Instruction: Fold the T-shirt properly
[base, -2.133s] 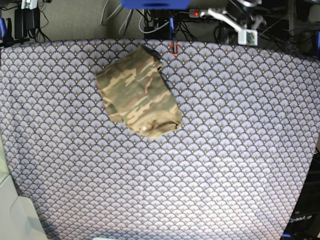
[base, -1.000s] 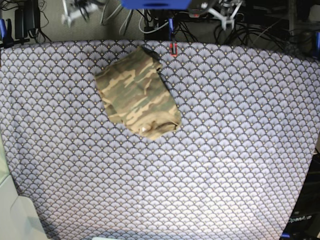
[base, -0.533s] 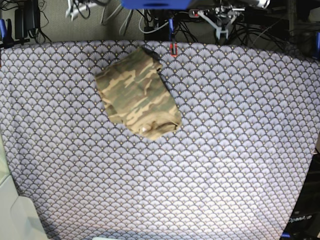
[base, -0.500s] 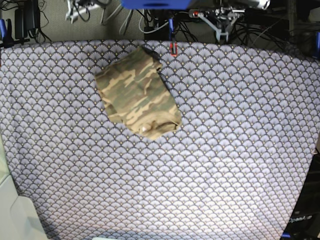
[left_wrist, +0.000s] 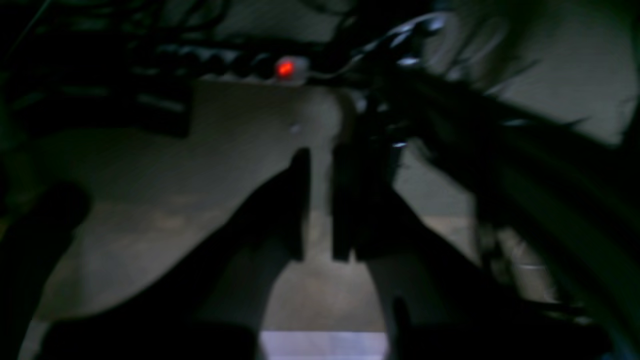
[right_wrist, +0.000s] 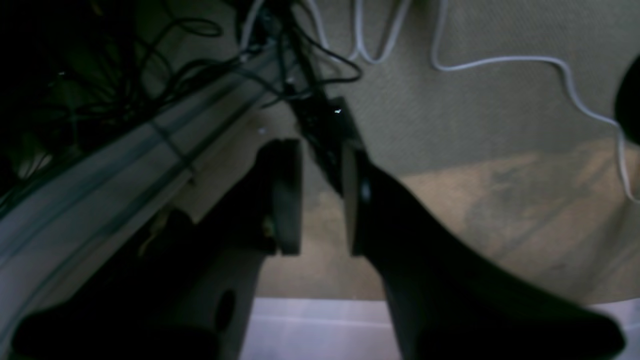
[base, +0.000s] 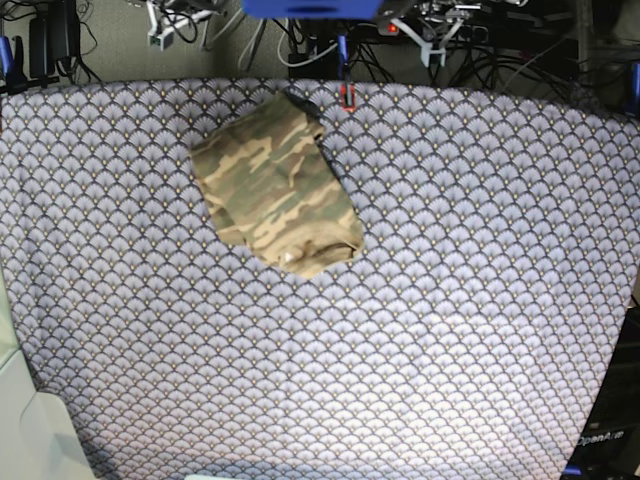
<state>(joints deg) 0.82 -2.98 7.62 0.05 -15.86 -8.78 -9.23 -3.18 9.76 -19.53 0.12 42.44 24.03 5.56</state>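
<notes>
Patterned tablecloth (base: 450, 300) covers the whole table. I find the shirt (base: 277, 187) folded compact at far centre-left: soft, light, prone to slumping; take it by its edges. Left gripper (left_wrist: 320, 205) slightly parted, right gripper (right_wrist: 322, 197) parted, both empty.

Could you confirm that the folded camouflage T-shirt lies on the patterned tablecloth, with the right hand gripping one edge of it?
Not quite. The base view shows the T-shirt folded on the tablecloth, but no hand touches it. The right hand hangs beyond the table's far edge, empty, as the right wrist view shows.
</notes>
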